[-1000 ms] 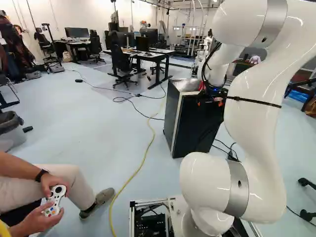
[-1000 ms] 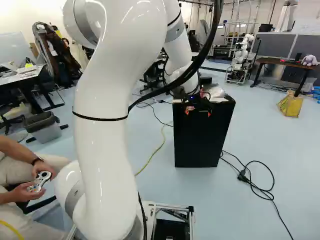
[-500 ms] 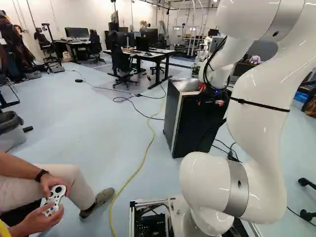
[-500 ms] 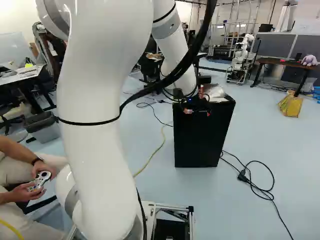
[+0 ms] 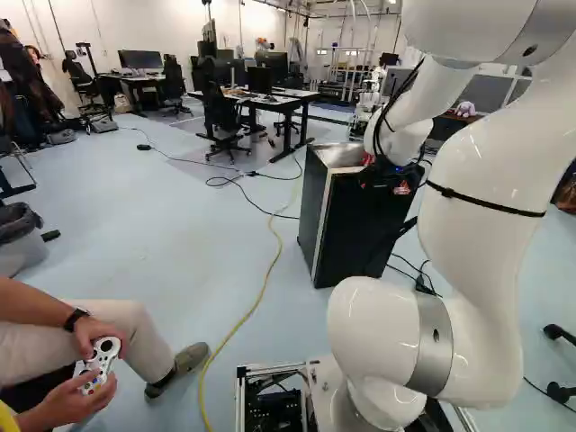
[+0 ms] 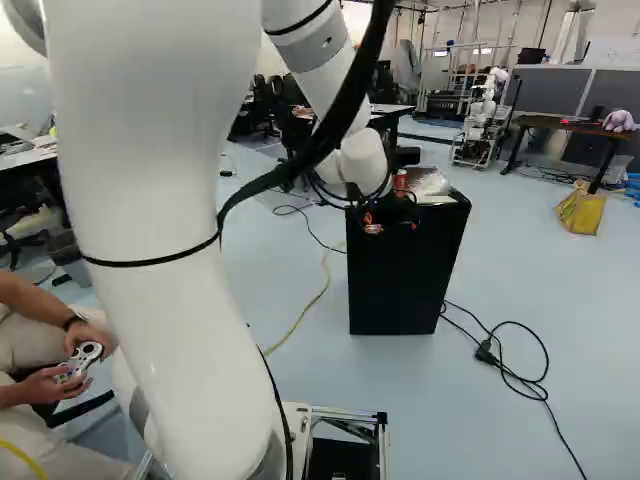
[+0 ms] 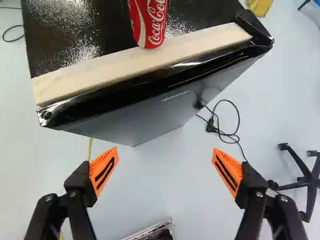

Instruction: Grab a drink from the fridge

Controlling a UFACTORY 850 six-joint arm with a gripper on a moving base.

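Observation:
In the right base view my gripper (image 6: 393, 226) is at the upper front of the black fridge (image 6: 405, 285). A red drink can (image 6: 401, 180) stands on the fridge top behind it. The wrist view shows my gripper (image 7: 165, 151) open, its orange pads (image 7: 104, 170) wide apart with nothing held between them. Ahead of the fingers are the fridge's door (image 7: 165, 107) and the pale strip along its top edge. The red can (image 7: 148, 22) rests upright at that strip, farther ahead than the door. The door looks shut; the fridge's inside is hidden.
A black cable (image 6: 500, 365) lies on the floor right of the fridge, and a yellow cable (image 5: 261, 297) runs left of it. Wheeled chair legs (image 7: 300, 182) stand to one side. A seated person's hands hold a controller (image 5: 101, 360) left of the base. Another robot (image 6: 485, 110) stands far behind.
My arm has shifted against its lowest joint, its big link leaning farther left in the right base view. The gripper has turned slightly at the fridge front. Base and fridge have stayed.

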